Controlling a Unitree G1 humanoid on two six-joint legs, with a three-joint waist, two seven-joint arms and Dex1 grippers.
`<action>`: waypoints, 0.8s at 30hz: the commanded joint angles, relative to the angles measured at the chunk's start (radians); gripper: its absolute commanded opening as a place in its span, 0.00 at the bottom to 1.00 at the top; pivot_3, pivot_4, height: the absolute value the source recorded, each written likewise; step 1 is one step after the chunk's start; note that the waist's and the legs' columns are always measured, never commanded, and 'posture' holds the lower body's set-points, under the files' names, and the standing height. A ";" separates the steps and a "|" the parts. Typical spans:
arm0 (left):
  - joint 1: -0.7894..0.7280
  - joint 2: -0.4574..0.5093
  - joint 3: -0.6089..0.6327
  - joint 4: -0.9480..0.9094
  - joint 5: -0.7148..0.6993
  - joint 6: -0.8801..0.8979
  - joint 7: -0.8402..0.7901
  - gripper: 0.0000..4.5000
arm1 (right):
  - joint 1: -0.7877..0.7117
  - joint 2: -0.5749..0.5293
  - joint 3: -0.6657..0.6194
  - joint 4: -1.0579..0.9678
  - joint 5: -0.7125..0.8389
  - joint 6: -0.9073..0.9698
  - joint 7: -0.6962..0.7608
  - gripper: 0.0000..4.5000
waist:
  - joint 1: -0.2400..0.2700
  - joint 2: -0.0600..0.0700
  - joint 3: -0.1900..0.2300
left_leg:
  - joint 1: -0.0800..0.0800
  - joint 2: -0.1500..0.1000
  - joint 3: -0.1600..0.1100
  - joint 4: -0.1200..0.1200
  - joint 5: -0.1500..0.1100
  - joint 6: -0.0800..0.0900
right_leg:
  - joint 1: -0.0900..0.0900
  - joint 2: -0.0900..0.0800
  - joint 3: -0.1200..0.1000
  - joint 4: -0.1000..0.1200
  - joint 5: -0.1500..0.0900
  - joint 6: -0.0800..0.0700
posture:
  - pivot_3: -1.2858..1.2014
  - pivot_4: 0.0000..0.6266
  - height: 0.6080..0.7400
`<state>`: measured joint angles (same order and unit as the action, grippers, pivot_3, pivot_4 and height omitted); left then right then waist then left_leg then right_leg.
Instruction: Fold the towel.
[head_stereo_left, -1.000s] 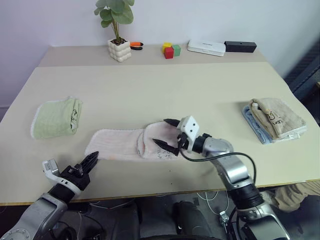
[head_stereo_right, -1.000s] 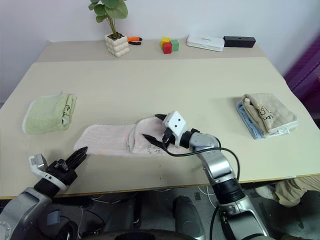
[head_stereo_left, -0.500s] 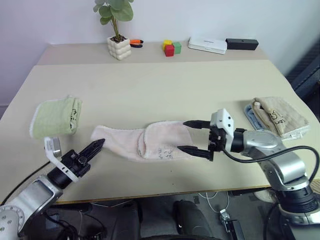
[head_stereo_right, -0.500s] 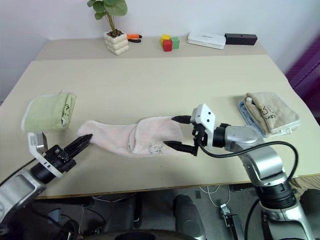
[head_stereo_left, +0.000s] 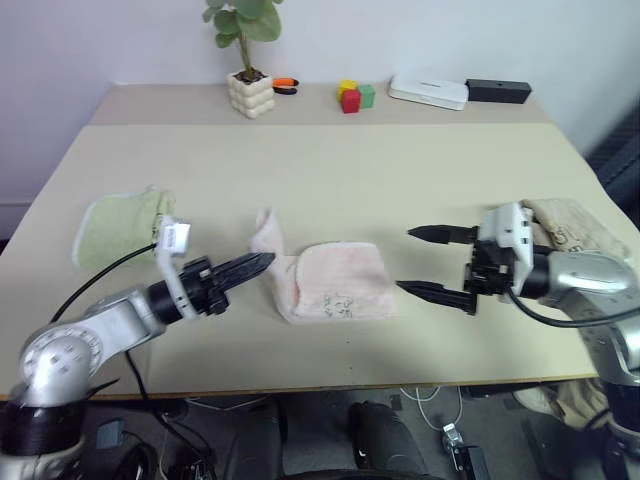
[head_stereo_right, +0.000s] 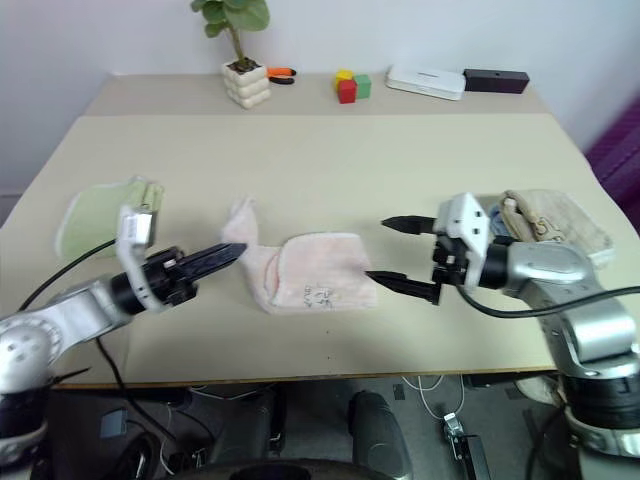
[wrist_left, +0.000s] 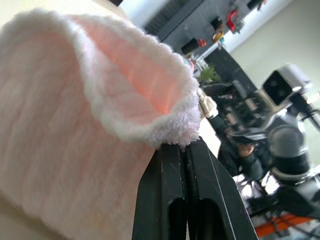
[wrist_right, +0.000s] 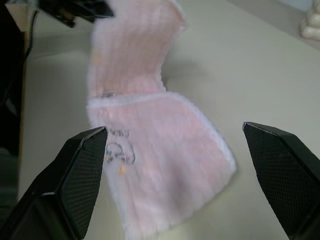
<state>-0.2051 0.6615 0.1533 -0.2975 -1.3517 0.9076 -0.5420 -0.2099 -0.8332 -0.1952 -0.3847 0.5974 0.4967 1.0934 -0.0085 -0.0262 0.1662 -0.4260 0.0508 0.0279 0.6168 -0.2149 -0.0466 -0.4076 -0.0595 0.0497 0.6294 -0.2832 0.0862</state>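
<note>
Mid-fold: left gripper (head_stereo_left: 262, 264) clamped on towel (head_stereo_left: 335, 292) end, lifting it over; right gripper (head_stereo_left: 437, 264) wide open, empty; next lay end across folded half.

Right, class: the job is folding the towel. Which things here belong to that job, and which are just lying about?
Part of the job:
pink towel
left gripper, shut on the towel's lifted end
right gripper, open, beside the towel

Just lying about:
green towel
beige towel
potted plant
coloured blocks
white box
black box
</note>
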 joint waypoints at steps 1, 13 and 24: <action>-0.061 -0.023 -0.071 0.028 0.086 0.006 -0.071 0.00 | 0.011 -0.028 -0.069 -0.045 0.059 0.011 0.012 0.98 | -0.002 0.000 0.000 | 0.000 0.000 0.000 0.000 0.000 0.000 | 0.000 0.000 0.000 0.000 0.000 0.001 | 0.52 0.24 1.00; -0.262 -0.187 -0.306 0.188 0.355 -0.001 -0.258 0.00 | 0.069 -0.030 -0.108 -0.086 0.078 0.017 -0.039 0.98 | 0.000 0.000 0.000 | 0.000 0.001 -0.004 0.003 0.000 0.000 | 0.002 0.003 0.000 0.002 0.002 0.013 | 0.52 0.24 1.00; -0.335 -0.333 -0.387 0.302 0.536 -0.039 -0.342 0.00 | 0.075 -0.037 -0.117 -0.092 0.099 0.025 -0.058 0.98 | 0.001 0.000 0.000 | -0.001 0.000 -0.005 0.008 0.000 0.001 | 0.003 0.003 0.000 0.002 0.004 0.016 | 0.52 0.24 1.00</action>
<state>-0.5257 0.3393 -0.2318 0.0061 -0.8309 0.8797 -0.8682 -0.1320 -0.8520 -0.2835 -0.4406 0.6787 0.5224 1.0375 -0.0074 -0.0264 0.1665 -0.4274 0.0513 0.0227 0.6253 -0.2156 -0.0451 -0.4039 -0.0562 0.0500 0.6317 -0.2797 0.1021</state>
